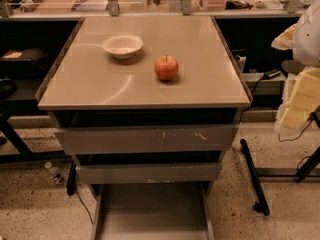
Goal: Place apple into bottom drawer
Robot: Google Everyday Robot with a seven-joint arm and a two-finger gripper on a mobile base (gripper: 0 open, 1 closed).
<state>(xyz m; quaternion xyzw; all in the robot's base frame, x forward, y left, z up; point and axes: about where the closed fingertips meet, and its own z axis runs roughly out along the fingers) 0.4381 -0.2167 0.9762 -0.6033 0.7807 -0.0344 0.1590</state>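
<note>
The apple [166, 67], red-orange with a short dark stem, stands on the beige top [100, 84] of the drawer cabinet, right of centre. The bottom drawer [150, 209] is pulled out toward me, and its flat grey floor is bare. My gripper [299, 101] shows as cream-coloured parts at the right edge of the view, beside the cabinet and well to the right of the apple. It touches nothing on the top.
A cream bowl [122, 45] sits on the cabinet top, left of and behind the apple. The scratched grey top drawer front [150, 138] and the middle drawer front [147, 173] are pushed in. Shelves with clutter run along the back. A black stand leg [254, 176] lies on the floor at right.
</note>
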